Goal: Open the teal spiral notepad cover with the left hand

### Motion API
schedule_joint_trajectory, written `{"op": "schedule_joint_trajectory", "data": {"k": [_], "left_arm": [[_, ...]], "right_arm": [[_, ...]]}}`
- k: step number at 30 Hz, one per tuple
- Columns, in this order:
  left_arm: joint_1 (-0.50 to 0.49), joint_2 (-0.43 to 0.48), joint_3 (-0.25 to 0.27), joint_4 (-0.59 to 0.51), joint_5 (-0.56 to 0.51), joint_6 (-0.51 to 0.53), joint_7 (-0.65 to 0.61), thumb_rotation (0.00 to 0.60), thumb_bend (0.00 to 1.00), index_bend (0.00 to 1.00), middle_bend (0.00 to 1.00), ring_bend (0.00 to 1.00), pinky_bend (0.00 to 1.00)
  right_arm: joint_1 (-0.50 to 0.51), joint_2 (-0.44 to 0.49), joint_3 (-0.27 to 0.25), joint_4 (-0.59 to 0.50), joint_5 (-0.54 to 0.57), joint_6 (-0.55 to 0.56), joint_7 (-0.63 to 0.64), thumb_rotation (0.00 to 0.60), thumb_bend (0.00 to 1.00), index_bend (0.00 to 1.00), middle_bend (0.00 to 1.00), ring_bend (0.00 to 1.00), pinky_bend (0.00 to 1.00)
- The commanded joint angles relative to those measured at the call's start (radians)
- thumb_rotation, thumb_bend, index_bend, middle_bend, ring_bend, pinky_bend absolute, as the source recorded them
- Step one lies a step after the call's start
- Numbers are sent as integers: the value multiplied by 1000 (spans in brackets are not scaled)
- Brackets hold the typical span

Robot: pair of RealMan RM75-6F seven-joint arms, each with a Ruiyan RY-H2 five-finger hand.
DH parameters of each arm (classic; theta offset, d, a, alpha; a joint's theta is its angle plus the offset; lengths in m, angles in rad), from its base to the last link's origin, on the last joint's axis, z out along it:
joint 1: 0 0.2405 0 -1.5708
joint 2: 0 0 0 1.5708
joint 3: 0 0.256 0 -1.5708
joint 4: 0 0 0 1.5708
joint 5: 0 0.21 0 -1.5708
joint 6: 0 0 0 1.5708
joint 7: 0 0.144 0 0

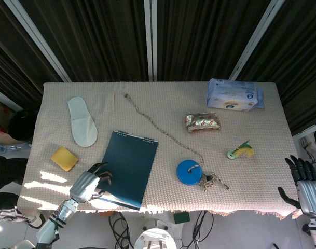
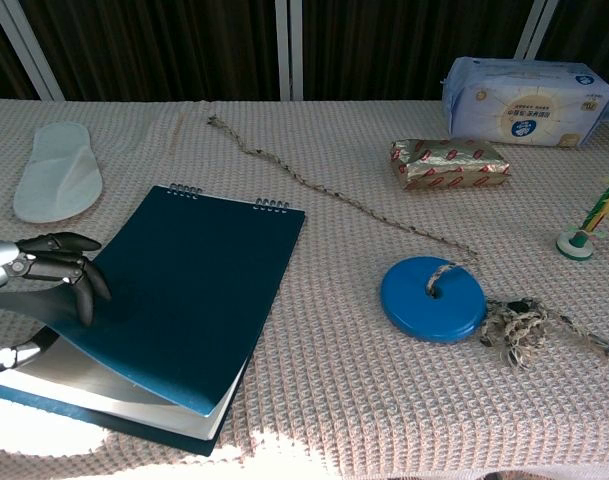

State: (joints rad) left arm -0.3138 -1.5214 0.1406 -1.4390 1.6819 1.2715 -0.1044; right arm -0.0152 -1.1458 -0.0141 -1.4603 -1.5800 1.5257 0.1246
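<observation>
The teal spiral notepad (image 1: 131, 163) lies at the front left of the table, spiral binding at its far edge. In the chest view its cover (image 2: 199, 290) is raised at the near left corner, showing white pages underneath. My left hand (image 2: 34, 275) holds that cover edge, fingers on top and thumb beneath; the head view shows the same hand (image 1: 89, 184) at the notepad's left side. My right hand (image 1: 303, 184) hovers beyond the table's right front corner, fingers apart and holding nothing.
A white slipper (image 1: 82, 122) and a yellow sponge (image 1: 64, 158) lie left of the notepad. To its right are a blue disc (image 1: 189, 172) on a long rope, a gold packet (image 1: 202, 122), a green-yellow toy (image 1: 241, 150) and a tissue pack (image 1: 233, 94).
</observation>
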Motion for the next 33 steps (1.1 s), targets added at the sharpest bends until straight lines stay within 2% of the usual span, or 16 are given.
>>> {"op": "schedule_joint_trajectory", "data": {"k": [1, 12, 17, 23, 26, 30, 33], "left_arm": [[0, -2, -1, 1, -2, -2, -2, 600, 522, 747, 328, 96, 135], [0, 6, -4, -23, 12, 15, -7, 600, 522, 748, 328, 96, 135], [-27, 31, -39, -83, -5, 0, -19, 600, 522, 751, 329, 97, 135], [-116, 71, -155, -198, -124, -120, 3, 600, 523, 757, 334, 96, 135], [-188, 80, -246, -242, -223, -208, 56, 600, 523, 759, 334, 96, 135], [-285, 56, -369, -238, -376, -301, 127, 600, 524, 761, 334, 96, 135], [-367, 14, -456, -180, -500, -356, 177, 600, 524, 762, 334, 96, 135]], "right_arm": [[0, 0, 0, 1, 0, -1, 2, 600, 313, 0, 0, 0, 0], [-3, -1, 0, 14, 4, 2, 15, 600, 314, 0, 0, 0, 0], [-1, -10, -1, 25, 8, -8, 21, 600, 313, 0, 0, 0, 0], [2, -22, -1, 45, 14, -19, 31, 600, 313, 0, 0, 0, 0], [1, -20, 4, 49, 20, -16, 36, 600, 314, 0, 0, 0, 0], [-1, -17, 8, 50, 30, -17, 38, 600, 313, 0, 0, 0, 0], [-1, -15, 13, 52, 40, -20, 40, 600, 313, 0, 0, 0, 0]]}}
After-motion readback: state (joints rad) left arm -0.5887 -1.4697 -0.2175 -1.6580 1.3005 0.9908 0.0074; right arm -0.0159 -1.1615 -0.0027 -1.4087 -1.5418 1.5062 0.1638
